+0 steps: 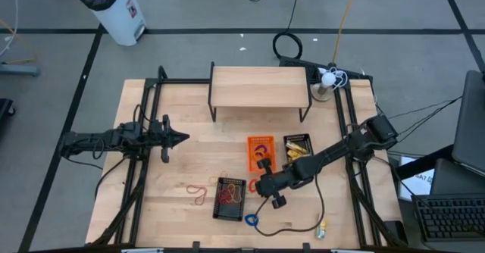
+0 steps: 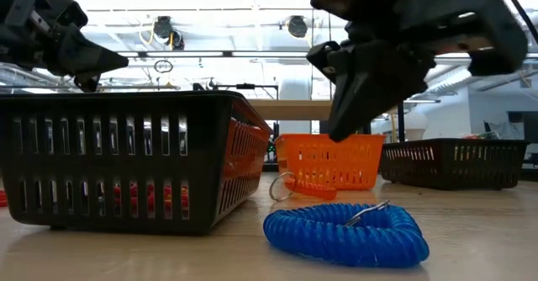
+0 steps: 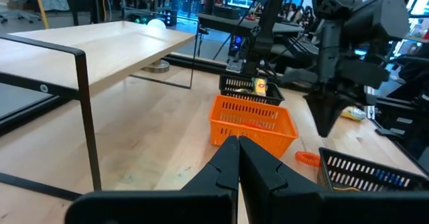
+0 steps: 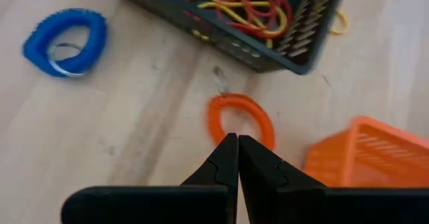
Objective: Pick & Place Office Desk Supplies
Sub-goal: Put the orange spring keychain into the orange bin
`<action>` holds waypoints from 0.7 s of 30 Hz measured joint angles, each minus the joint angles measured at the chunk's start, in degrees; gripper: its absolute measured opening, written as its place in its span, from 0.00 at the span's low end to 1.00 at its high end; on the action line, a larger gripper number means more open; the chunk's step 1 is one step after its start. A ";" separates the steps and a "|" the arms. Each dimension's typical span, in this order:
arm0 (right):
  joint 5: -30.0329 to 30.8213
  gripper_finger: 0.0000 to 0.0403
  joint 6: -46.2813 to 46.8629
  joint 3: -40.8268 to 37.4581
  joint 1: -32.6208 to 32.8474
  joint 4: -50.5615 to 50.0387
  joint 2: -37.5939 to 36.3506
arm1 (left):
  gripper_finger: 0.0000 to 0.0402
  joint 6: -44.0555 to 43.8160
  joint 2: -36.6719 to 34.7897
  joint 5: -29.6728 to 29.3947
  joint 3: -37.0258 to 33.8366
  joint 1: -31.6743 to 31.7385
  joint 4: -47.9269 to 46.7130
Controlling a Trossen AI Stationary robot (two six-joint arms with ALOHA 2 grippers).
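Observation:
An orange coil ring (image 4: pixel 241 120) with a small metal key ring (image 4: pixel 220 80) lies flat on the table between the black basket of red and yellow rubber bands (image 4: pixel 255 9) and the orange basket (image 4: pixel 369 157). My right gripper (image 4: pixel 236 138) is shut and hangs slanting down just above the orange coil, clear of the table in the low view (image 2: pixel 338 134). A blue coil ring (image 1: pixel 251 221) lies near the front edge. Loose red rubber bands (image 1: pixel 198 192) lie left of the black basket. My left gripper (image 1: pixel 182 138) waits shut and level at the table's left.
A second black basket (image 1: pixel 297 145) with yellow items stands right of the orange basket (image 1: pixel 260 153). A wooden riser shelf (image 1: pixel 260 86) stands at the back. A small yellow item (image 1: pixel 321 229) lies by the front edge. Bare wood lies between the left gripper and the baskets.

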 joint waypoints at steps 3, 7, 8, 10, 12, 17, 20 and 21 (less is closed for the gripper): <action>0.08 0.02 0.01 0.00 0.06 -0.10 0.75 | 0.01 -1.64 0.00 -0.01 0.00 0.00 0.03; 0.96 0.08 1.37 -0.02 0.65 1.47 1.70 | 0.01 -2.46 0.00 -0.01 -0.02 0.00 0.05; 1.55 0.11 1.82 -0.05 0.97 2.09 1.70 | 0.01 -2.56 0.00 -0.01 -0.02 0.00 0.06; 1.55 0.18 2.91 -0.02 1.34 4.30 2.20 | 0.01 -2.59 0.00 -0.02 -0.02 0.00 0.07; 1.61 0.25 3.78 0.01 1.67 5.47 2.77 | 0.01 -2.59 0.01 -0.01 -0.02 0.00 0.08; 4.11 0.38 4.96 0.01 1.92 6.21 4.81 | 0.01 -2.37 0.00 -0.01 -0.02 0.00 0.12; 4.95 0.42 4.49 -0.08 1.43 6.10 6.38 | 0.01 -2.22 0.01 -0.02 -0.02 0.00 0.05; 4.36 0.43 4.46 -0.08 1.16 6.28 6.64 | 0.01 -2.22 0.01 -0.02 -0.02 0.00 0.04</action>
